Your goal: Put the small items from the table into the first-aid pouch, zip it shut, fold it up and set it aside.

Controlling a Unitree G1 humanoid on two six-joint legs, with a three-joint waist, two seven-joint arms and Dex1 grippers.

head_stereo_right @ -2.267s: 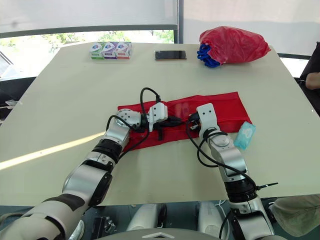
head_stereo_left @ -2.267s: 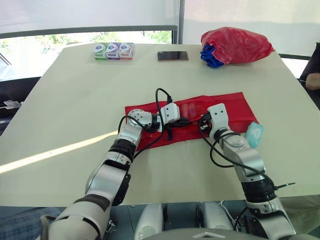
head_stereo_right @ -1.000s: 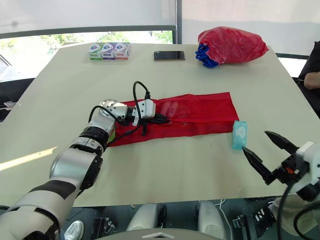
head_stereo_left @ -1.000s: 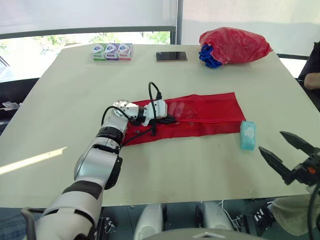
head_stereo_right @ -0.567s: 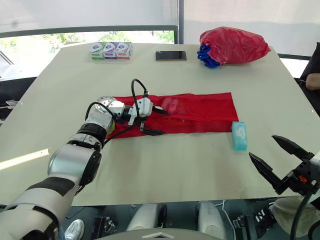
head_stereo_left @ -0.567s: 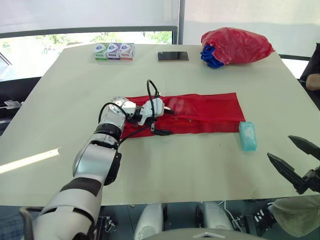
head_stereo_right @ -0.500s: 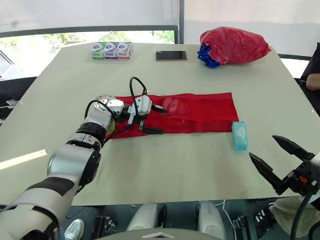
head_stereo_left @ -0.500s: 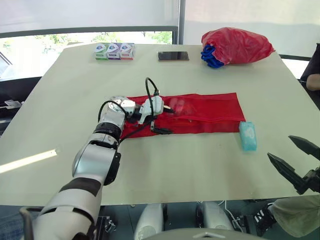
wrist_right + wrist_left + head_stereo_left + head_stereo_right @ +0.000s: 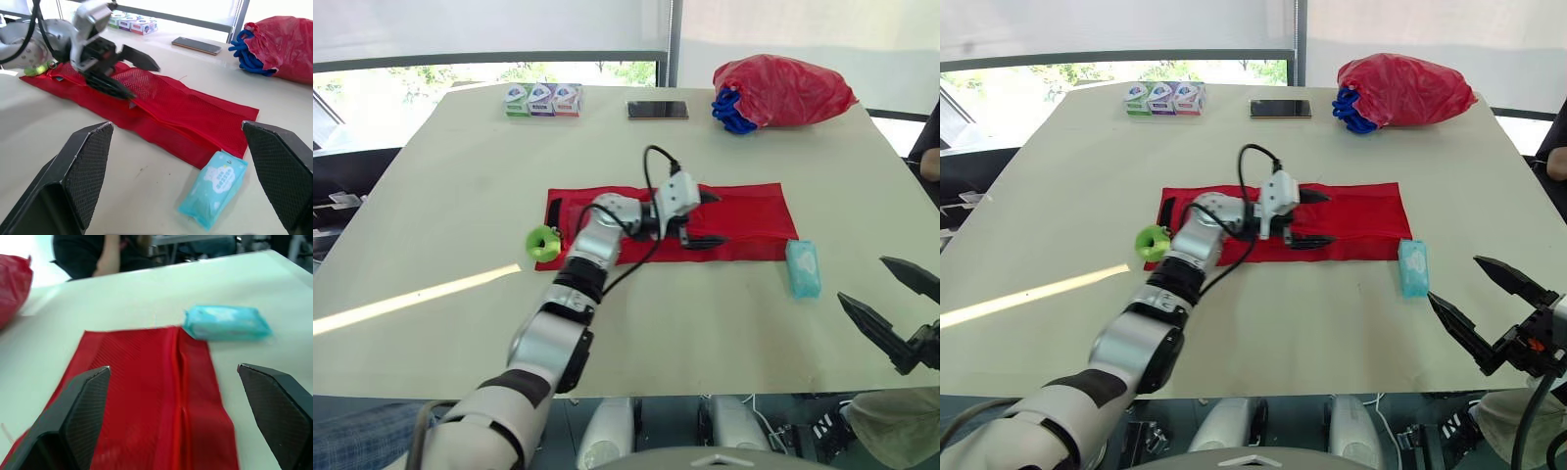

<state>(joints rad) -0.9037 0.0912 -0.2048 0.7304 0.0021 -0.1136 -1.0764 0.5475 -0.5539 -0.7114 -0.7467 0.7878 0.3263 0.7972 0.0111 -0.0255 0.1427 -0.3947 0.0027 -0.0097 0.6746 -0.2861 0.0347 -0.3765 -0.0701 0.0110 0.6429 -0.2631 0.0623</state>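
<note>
Left gripper [image 9: 717, 217], fingers apart, hovers over the middle of the red first-aid pouch [image 9: 754, 201], which lies flat on the surface [image 9: 460, 176], long axis left-right. Right gripper [image 9: 862, 278], also spread, hangs at the near right edge, arm low; we judge it the nearer one to the blue wipes packet [image 9: 802, 267], lying far-left of it, long axis near-far, beside the pouch's near right corner.
</note>
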